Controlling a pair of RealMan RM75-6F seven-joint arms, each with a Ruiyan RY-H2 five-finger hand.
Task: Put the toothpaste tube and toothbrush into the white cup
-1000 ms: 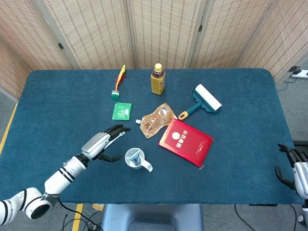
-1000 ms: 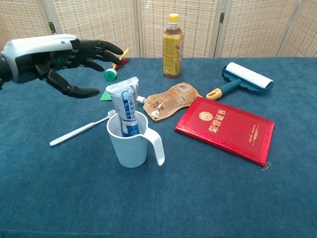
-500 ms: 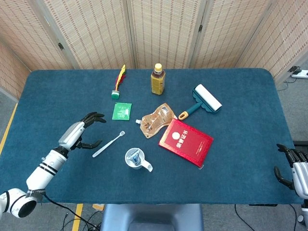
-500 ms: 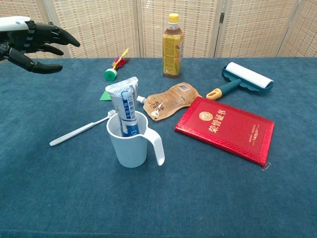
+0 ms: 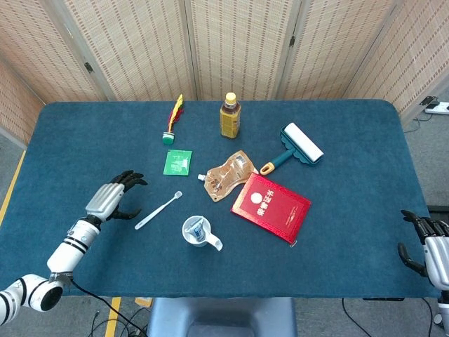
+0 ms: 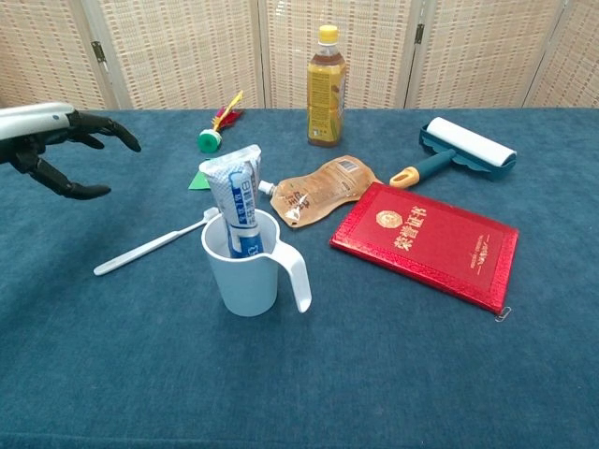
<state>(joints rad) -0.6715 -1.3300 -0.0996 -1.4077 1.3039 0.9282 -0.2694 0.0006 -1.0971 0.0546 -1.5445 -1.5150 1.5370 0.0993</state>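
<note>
The white cup [image 6: 245, 271] [image 5: 197, 232] stands near the table's front with the toothpaste tube [image 6: 238, 199] [image 5: 199, 227] upright inside it. A white toothbrush [image 6: 154, 242] [image 5: 158, 210] lies flat on the blue cloth just left of the cup, its head pointing toward the cup's far side. My left hand [image 5: 112, 199] [image 6: 54, 151] hovers to the left of the toothbrush, fingers spread, holding nothing. My right hand [image 5: 429, 246] is at the table's right front edge, fingers loosely curled and empty; the chest view does not show it.
A red booklet [image 6: 427, 241] lies right of the cup, a brown refill pouch [image 6: 321, 190] behind it. Further back are a tea bottle [image 6: 325, 87], a lint roller [image 6: 457, 150], a green card [image 5: 178, 161] and a shuttlecock [image 5: 172, 117].
My left hand has pulled back leftward from the cup, uncovering the toothbrush on the cloth, and has come lower in the last half second. Right hand unchanged.
</note>
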